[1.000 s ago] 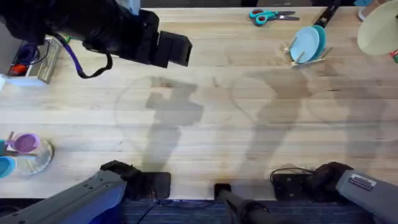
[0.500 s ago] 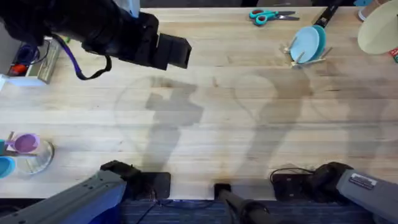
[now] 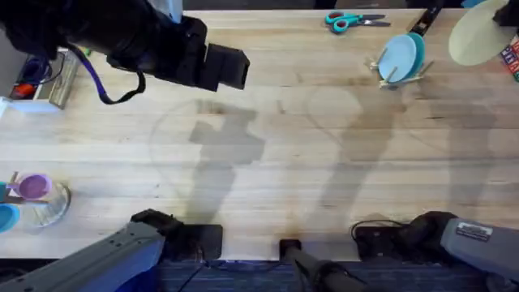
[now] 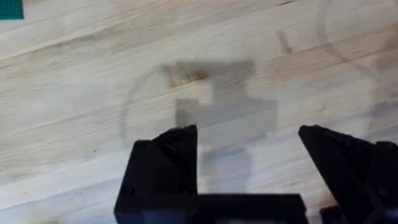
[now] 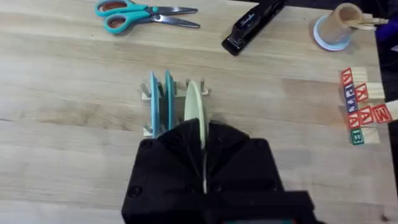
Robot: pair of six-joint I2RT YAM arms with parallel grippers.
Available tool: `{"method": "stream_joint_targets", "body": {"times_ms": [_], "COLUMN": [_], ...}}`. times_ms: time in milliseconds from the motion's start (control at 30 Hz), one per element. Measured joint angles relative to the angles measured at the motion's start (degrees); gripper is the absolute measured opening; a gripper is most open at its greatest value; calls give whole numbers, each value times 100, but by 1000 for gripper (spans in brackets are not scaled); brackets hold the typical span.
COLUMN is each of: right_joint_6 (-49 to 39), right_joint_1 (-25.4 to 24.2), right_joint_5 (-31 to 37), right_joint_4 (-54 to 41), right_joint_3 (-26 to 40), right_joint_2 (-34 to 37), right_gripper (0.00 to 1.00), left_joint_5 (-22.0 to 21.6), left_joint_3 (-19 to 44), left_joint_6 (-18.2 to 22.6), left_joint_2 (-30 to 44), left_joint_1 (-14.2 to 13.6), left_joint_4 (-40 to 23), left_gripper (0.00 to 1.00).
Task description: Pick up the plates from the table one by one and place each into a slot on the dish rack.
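While the right gripper [image 5: 202, 163] is closed on the edge of the cream plate [image 5: 193, 112] and holds it upright above the rack [image 5: 175, 106], the plate is lined up with the free slot next to the two others, but I cannot tell if its lower edge is touching the wood. From overhead the same cream plate [image 3: 477, 32] shows at the far right corner of the table [image 3: 324, 146], to the right of the rack [image 3: 399, 71], which stands near the far edge. In the rack the blue plate [image 3: 396, 58] is upright between the pegs, with a teal plate [image 3: 418, 45] just behind it; the right wrist view shows these two as thin edges, the blue plate [image 5: 153, 102] and the teal plate [image 5: 168, 99] side by side. Beyond the rack lie scissors [image 5: 144, 14], a stapler [image 5: 254, 25], a cup [image 5: 337, 25] and some letter blocks [image 5: 362, 106]. The left gripper [image 4: 249, 162] hangs over bare wood toward the far left of the table, its fingers [image 4: 168, 162] spread wide with nothing between them; from overhead the left arm [image 3: 162, 45] is large and dark there
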Motion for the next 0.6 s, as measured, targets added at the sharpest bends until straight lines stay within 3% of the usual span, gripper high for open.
{"method": "stream_joint_targets", "body": {"times_ms": [600], "right_joint_6": [162], "right_joint_1": [145], "right_joint_5": [0], "right_joint_4": [376], "right_joint_3": [0], "right_joint_2": [271], "right_gripper": [29], "left_joint_5": [0], "left_joint_3": [0], "left_joint_6": [0], "left_joint_2": [0], "left_joint_1": [0], "left_joint_4": [0], "left_gripper": [993]}}
